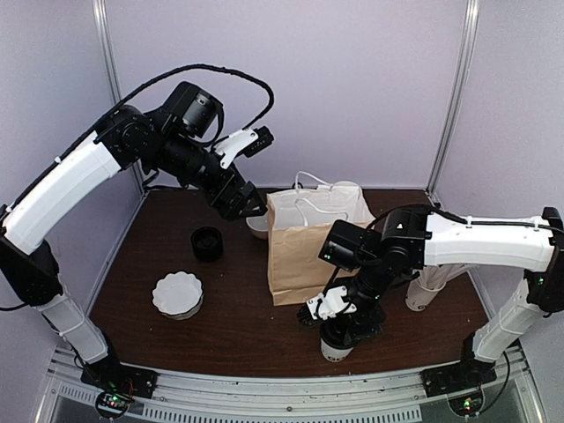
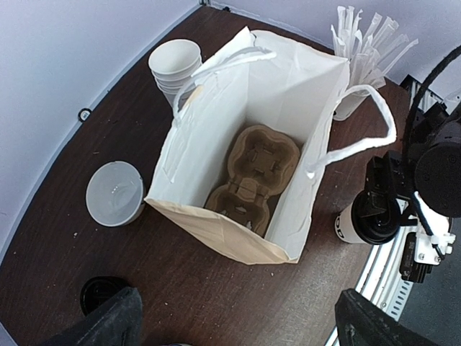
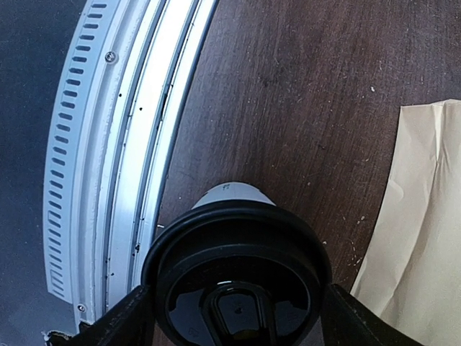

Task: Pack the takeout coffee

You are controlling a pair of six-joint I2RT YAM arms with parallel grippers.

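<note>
The takeout coffee [image 1: 336,349], a white paper cup with a black lid [image 3: 234,252], stands near the table's front edge, in front of the paper bag [image 1: 304,256]. My right gripper [image 1: 340,328] is straight above it. In the right wrist view its two fingers [image 3: 133,317] are on opposite sides of the lid, and the right gripper [image 3: 238,306] is closing on the cup. The left wrist view shows the cup [image 2: 356,222] beside the bag's corner. High above the bag's back left, my left gripper [image 1: 249,204] is open and holds nothing; its fingertips [image 2: 108,317] frame bare table.
The bag [image 2: 288,94] stands open with a brown cardboard cup carrier [image 2: 256,173] on its floor. Around it are nested white cups [image 2: 175,65], a cup of wrapped sticks [image 2: 364,50], a translucent round tub [image 2: 115,193], a black lid [image 1: 208,242] and a fluted white stack [image 1: 177,293].
</note>
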